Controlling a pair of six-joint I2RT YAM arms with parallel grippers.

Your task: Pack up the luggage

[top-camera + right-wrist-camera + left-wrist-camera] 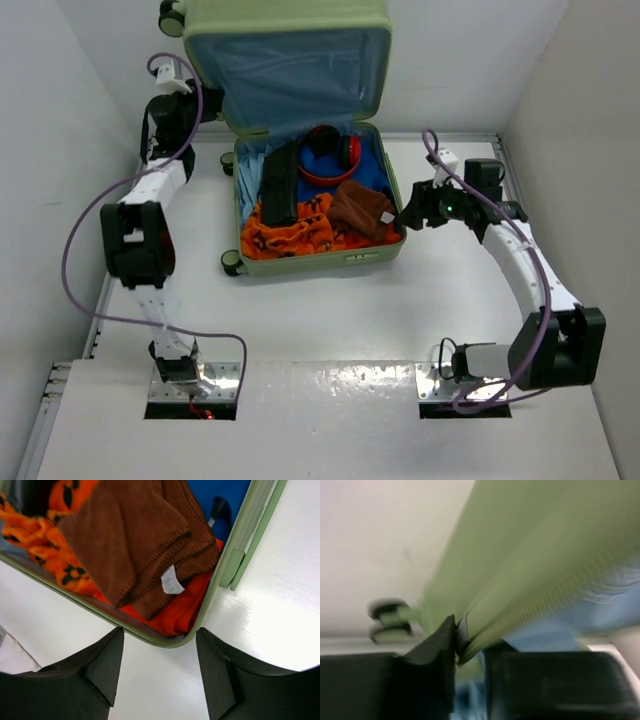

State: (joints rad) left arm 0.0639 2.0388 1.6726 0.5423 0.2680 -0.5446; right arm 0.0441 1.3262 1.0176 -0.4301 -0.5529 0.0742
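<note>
Your left gripper (457,636) is clamped on the luggage (290,70) lid's edge; the shell looks stiff and slick, so hold that rim. Right gripper (160,636) is open, empty.

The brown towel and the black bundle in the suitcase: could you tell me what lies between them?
Orange black-patterned cloth, seen in the top view.

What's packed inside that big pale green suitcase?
In the pale green hard-shell suitcase: red headphones, a black folded item, an orange cloth with black pattern, a brown towel and blue fabric. Whatever lies beneath these layers is covered.
</note>
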